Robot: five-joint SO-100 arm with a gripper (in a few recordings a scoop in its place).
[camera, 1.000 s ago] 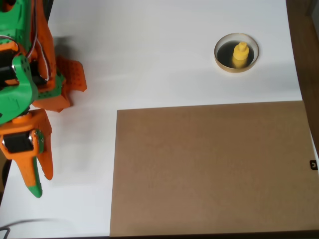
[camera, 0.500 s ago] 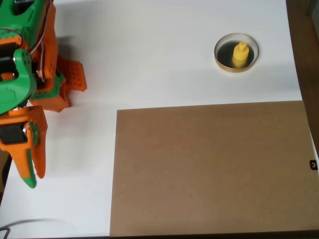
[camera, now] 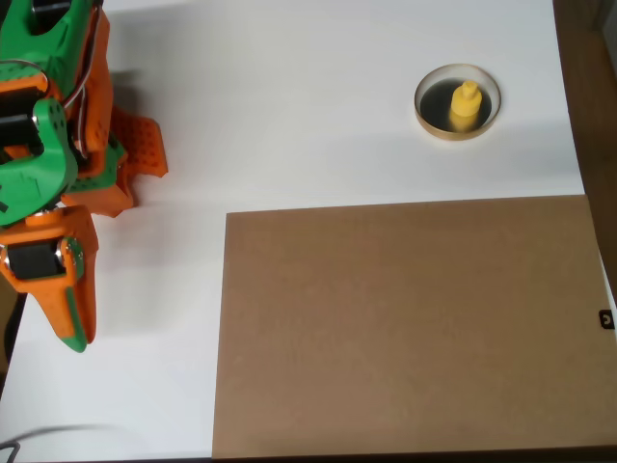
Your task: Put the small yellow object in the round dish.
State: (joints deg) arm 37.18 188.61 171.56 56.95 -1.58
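While small yellow object (camera: 466, 104) sits upright inside round dish (camera: 458, 131), I judge task done. Piece looks light, rigid, slick plastic; I'd pinch narrow knob. Gripper (camera: 69, 323) well apart at desk (camera: 289, 116) left edge, fingers together, holding nothing.

In the overhead view the arm (camera: 48, 145) at the upper left of the frame is cut off by the left and top edges, though its base shows in part. The gripper (camera: 72, 323) points down the left side, its fingers overlapping from above, so their spacing cannot be told. The brown board (camera: 405, 328) runs off the right edge. A small dark item (camera: 605, 319) at the right edge is too small to identify.
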